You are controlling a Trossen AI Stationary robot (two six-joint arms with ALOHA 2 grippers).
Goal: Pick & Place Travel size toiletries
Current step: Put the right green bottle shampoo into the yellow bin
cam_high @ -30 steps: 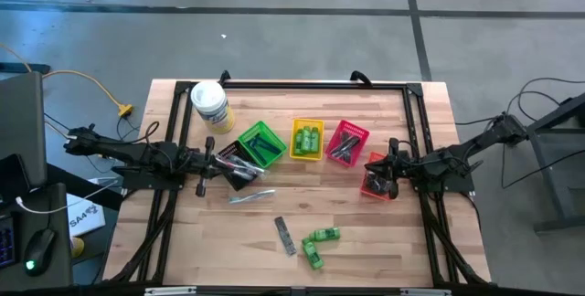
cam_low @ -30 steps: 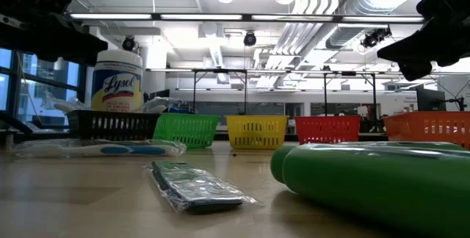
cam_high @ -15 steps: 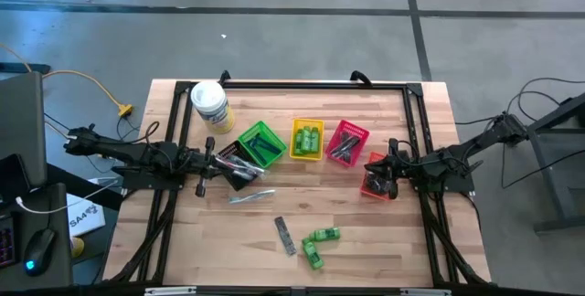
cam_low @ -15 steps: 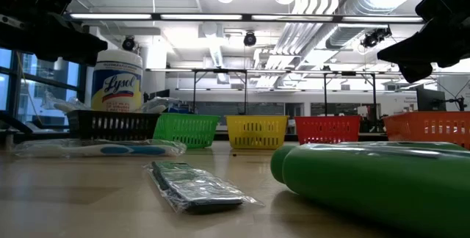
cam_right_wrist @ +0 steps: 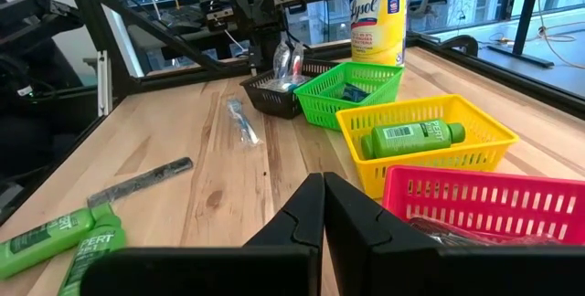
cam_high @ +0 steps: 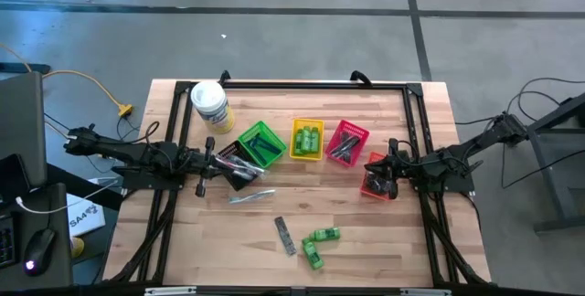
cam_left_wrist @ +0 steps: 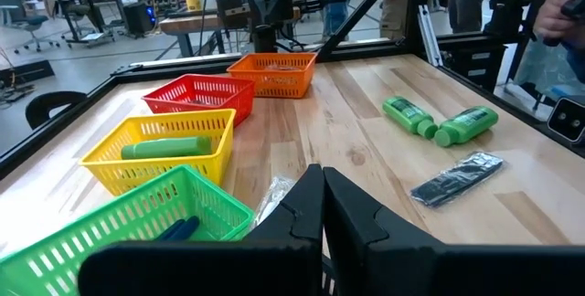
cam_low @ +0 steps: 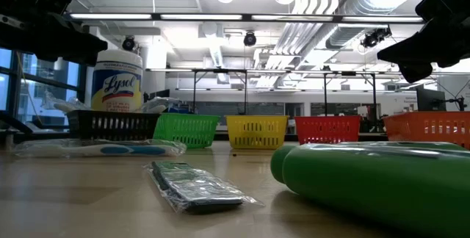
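Green bottles [cam_high: 317, 243], a comb [cam_high: 285, 235] and a wrapped stick [cam_high: 250, 196] wait on our worktop [cam_high: 366, 241], some toiletries sit in baskets [cam_high: 307, 139], and our left claw [cam_high: 203, 166] and right claw [cam_high: 393, 175] are closed, holding nothing.

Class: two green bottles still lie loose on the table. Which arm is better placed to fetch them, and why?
Probably the right. The green bottles lie nearer the right gripper, which waits shut by the orange basket. The left gripper, also shut, sits across the table beside the black basket.
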